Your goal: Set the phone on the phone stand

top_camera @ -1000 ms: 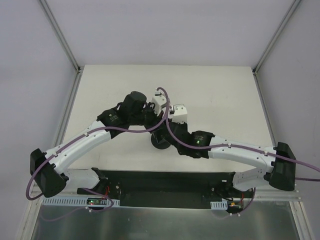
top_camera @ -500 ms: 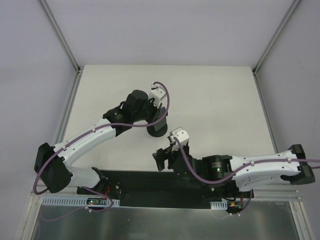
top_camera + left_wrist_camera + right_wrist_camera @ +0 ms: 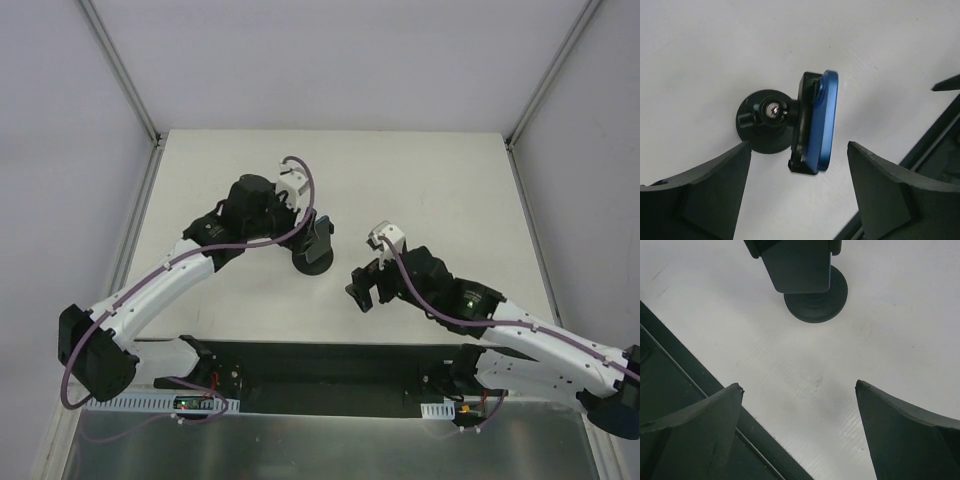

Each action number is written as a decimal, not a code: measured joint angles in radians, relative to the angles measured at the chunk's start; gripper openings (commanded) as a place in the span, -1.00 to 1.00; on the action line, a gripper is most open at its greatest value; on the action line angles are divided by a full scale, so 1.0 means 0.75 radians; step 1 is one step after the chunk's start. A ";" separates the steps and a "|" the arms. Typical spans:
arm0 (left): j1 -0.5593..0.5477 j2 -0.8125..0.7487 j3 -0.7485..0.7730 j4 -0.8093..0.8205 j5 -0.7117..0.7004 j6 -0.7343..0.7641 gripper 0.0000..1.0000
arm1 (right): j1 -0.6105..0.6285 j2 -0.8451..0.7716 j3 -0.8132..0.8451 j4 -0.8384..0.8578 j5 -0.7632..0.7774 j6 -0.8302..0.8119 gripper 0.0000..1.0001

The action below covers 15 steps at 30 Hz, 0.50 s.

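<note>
Phone (image 3: 821,120) seated in phone stand (image 3: 762,122) cradle, mid-table (image 3: 450,180), well apart from every edge. Left gripper (image 3: 799,147) fingers spread, not touching it. Right gripper (image 3: 799,386) fingers spread, nearer the near edge.

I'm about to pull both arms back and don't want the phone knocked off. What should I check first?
1. The phone sits in the phone stand cradle: ok.
2. The left tool is open, not touching the phone: ok.
3. The right tool is open, empty, apart from the stand: ok.
4. Stand base flat on the table: ok.
5. Cradle grips the phone firmly: cannot tell.
</note>
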 measured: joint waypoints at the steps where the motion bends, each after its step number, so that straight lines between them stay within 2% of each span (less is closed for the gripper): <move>1: 0.031 -0.025 0.000 -0.013 0.028 -0.035 0.68 | -0.031 0.034 0.016 -0.003 -0.035 -0.026 0.93; 4: 0.109 -0.157 -0.002 -0.049 0.074 -0.123 0.75 | -0.080 0.180 0.101 0.007 -0.068 -0.076 0.93; 8: 0.134 -0.430 -0.034 -0.048 0.066 -0.187 0.82 | -0.085 0.335 0.225 0.065 -0.055 -0.075 0.93; 11: 0.139 -0.663 -0.090 -0.056 0.020 -0.220 0.89 | -0.088 0.438 0.316 0.150 -0.053 -0.072 0.93; 15: 0.151 -0.793 -0.116 -0.086 -0.077 -0.256 0.90 | -0.090 0.572 0.426 0.234 -0.064 -0.089 0.93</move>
